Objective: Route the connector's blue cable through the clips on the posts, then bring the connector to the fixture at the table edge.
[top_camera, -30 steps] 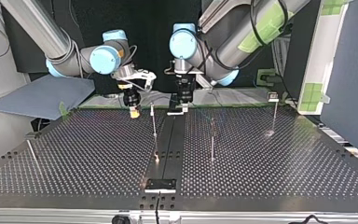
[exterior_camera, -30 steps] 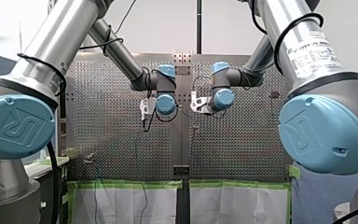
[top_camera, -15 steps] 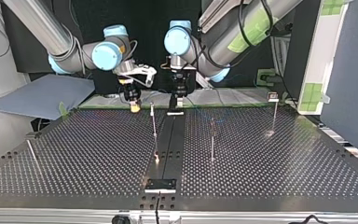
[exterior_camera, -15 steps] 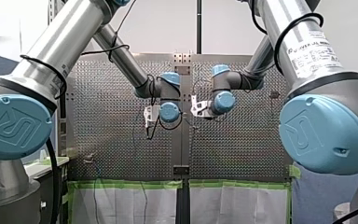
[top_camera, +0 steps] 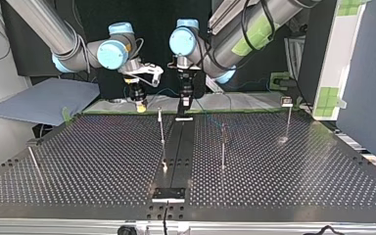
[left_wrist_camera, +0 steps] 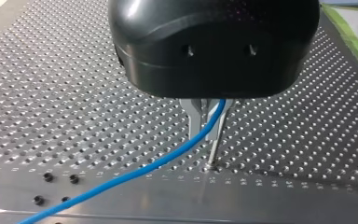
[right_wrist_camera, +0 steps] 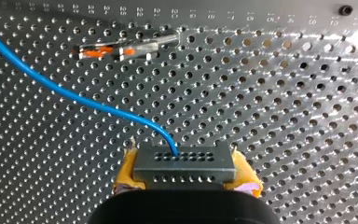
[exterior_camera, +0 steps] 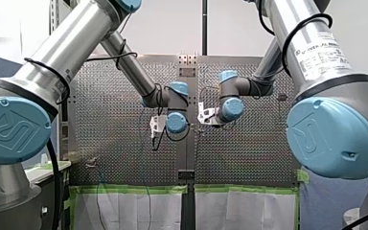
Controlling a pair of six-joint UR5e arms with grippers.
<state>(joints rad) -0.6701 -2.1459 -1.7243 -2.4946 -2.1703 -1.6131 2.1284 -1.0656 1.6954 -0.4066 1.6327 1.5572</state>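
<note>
Beneath both our arms a perforated table (top_camera: 103, 161) is stretching out. Our left gripper (left_wrist_camera: 206, 135), black with metal fingers, is hanging over it. Its jaws are drawn together around the blue cable (left_wrist_camera: 135, 173), which is running between them and trailing away across the table. Our right gripper (right_wrist_camera: 185, 173) is clamping its yellow pads (right_wrist_camera: 127, 170) on both ends of the dark connector (right_wrist_camera: 185, 161), so the connector is sitting squarely between those jaws. The cable is leaving the connector's holed face and curving off ahead. A thin post (left_wrist_camera: 213, 151) is standing just beyond the left jaws. A clear clip (right_wrist_camera: 126, 49) with orange marks is sitting on a post well ahead of the right jaws.
</note>
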